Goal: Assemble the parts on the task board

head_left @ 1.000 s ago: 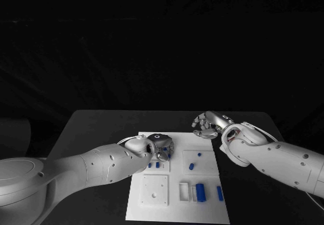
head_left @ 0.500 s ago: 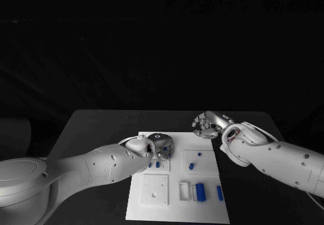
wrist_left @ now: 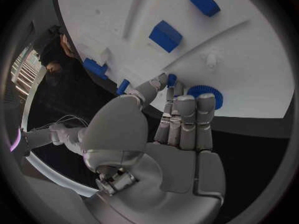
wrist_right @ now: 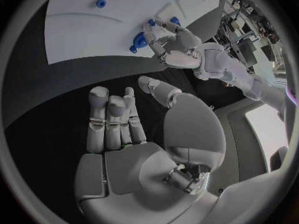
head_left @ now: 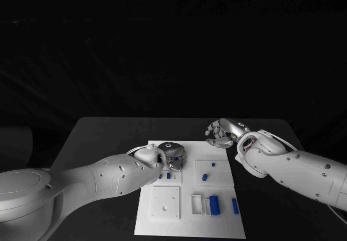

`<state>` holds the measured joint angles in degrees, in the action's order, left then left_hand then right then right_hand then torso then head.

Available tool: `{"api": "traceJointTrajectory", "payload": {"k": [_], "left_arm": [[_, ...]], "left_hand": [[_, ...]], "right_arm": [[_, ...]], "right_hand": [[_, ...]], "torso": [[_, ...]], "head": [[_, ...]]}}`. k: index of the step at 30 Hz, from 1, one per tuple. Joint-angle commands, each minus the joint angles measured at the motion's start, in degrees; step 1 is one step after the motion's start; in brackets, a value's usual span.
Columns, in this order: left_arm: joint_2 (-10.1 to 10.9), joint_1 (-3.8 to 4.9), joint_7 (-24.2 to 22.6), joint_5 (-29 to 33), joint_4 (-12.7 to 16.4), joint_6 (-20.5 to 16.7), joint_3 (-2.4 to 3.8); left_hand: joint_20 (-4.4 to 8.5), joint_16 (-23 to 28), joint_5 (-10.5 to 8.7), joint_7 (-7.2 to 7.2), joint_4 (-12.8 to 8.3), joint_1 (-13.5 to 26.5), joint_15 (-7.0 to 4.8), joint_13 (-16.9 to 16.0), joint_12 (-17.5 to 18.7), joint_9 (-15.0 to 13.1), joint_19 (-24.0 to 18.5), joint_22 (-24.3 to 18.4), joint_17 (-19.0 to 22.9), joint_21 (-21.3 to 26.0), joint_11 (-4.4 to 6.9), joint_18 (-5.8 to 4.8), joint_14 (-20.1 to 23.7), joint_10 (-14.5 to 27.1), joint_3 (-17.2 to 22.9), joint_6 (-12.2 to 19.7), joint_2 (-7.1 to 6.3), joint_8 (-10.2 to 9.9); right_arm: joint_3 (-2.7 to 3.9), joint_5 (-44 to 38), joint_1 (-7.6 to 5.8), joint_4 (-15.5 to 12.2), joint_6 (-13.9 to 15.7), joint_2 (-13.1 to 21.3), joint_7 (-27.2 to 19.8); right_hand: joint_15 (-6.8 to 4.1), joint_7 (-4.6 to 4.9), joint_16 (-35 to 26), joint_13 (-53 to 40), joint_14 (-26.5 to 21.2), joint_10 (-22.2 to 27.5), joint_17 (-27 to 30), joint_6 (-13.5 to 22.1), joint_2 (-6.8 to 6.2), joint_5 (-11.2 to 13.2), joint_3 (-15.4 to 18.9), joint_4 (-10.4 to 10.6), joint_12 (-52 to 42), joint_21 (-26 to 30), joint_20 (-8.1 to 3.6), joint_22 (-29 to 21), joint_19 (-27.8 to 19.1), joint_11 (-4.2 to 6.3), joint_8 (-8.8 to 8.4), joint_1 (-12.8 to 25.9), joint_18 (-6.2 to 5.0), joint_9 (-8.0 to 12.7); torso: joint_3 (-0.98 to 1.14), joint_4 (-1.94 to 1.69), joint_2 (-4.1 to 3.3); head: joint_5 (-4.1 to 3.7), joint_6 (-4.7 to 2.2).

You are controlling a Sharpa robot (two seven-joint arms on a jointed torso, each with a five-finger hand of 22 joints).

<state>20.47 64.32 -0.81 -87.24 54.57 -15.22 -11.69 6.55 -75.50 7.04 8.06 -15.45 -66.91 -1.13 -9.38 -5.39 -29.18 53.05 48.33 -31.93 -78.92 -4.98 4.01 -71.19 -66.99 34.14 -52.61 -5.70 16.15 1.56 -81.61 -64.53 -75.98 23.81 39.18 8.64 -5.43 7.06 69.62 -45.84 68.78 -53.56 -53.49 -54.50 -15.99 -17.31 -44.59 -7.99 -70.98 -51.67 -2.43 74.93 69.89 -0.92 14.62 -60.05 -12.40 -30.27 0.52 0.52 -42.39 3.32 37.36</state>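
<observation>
So the task board (head_left: 189, 221) sits in the middle of the black table (head_left: 101, 135), and toward its near edge there's a long blue part (head_left: 214, 203) lying next to the white frames, with a slimmer blue part (head_left: 235, 206) just beside it near the right edge. A bit further in, a small blue piece (head_left: 204, 177) lies on the right half of the board. The left hand (head_left: 170, 155) hangs over the board's far left area, fingers pointing down, thumb and a fingertip pinching a small blue peg (wrist_left: 171, 79) right above a blue gear (wrist_left: 201, 91). The right hand (head_left: 224, 133) hovers past the board's far right corner over the table, fingers loosely apart, holding nothing.
</observation>
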Motion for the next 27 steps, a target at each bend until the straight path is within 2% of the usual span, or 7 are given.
{"api": "traceJointTrajectory", "payload": {"k": [1,10,27], "left_arm": [[0.1,-0.77,1.6,-1.0,-0.6,3.5,-0.63],[0.0,-0.77,1.7,-1.6,-0.9,3.6,-0.89],[0.1,-0.78,1.0,-1.3,-1.1,0.9,-0.90]], "left_hand": [[0.50,-0.4,0.20,-0.04,-0.4,0.0,-0.62,-0.3,-0.7,0.1,-0.1,0.1,-0.1,-0.3,0.19,8.23,-0.2,-1.1,0.0,-0.9,0.71,0.4],[0.99,-0.9,0.22,-0.78,-0.6,-0.2,-1.63,-1.0,-2.3,-0.1,0.1,0.1,-0.3,-0.5,1.24,8.11,-0.8,-3.7,-0.1,-2.7,1.17,1.4],[1.64,-0.8,0.33,-1.63,-0.6,-0.2,-2.48,-1.7,-3.3,-0.4,0.5,0.0,-0.2,-0.5,2.11,7.88,-1.3,-5.8,-0.1,-5.0,2.19,2.5]], "right_arm": [[0.02,-0.1,0.00,-0.1,-0.3,0.0,-0.5],[0.02,-0.1,0.00,-0.1,-0.3,0.0,-0.5],[0.02,-0.1,0.00,-0.2,-0.2,-0.1,-0.6]], "right_hand": [[0.38,0.47,-0.3,0.1,0.1,0.1,0.1,0.2,0.21,-0.2,0.1,-0.3,-0.2,0.2,-0.46,1.0,0.1,-0.24,-0.21,0.0,-2.60,0.0],[0.38,0.47,-0.2,0.1,0.1,0.1,0.1,0.2,0.22,-0.2,0.1,-0.3,-0.2,0.2,-0.46,1.0,0.1,-0.23,-0.19,0.1,-2.60,0.0],[0.38,0.45,-0.2,0.1,0.1,0.0,0.1,0.1,0.25,-0.2,0.2,-0.3,-0.2,0.2,-0.46,1.0,0.1,-0.22,-0.14,0.1,-2.60,0.0]], "torso": [[0.00,0.01,0.00],[0.00,0.01,-0.01],[0.01,-0.01,-0.02]], "head": [[-0.06,0.04],[-0.04,0.04],[0.03,0.01]]}}
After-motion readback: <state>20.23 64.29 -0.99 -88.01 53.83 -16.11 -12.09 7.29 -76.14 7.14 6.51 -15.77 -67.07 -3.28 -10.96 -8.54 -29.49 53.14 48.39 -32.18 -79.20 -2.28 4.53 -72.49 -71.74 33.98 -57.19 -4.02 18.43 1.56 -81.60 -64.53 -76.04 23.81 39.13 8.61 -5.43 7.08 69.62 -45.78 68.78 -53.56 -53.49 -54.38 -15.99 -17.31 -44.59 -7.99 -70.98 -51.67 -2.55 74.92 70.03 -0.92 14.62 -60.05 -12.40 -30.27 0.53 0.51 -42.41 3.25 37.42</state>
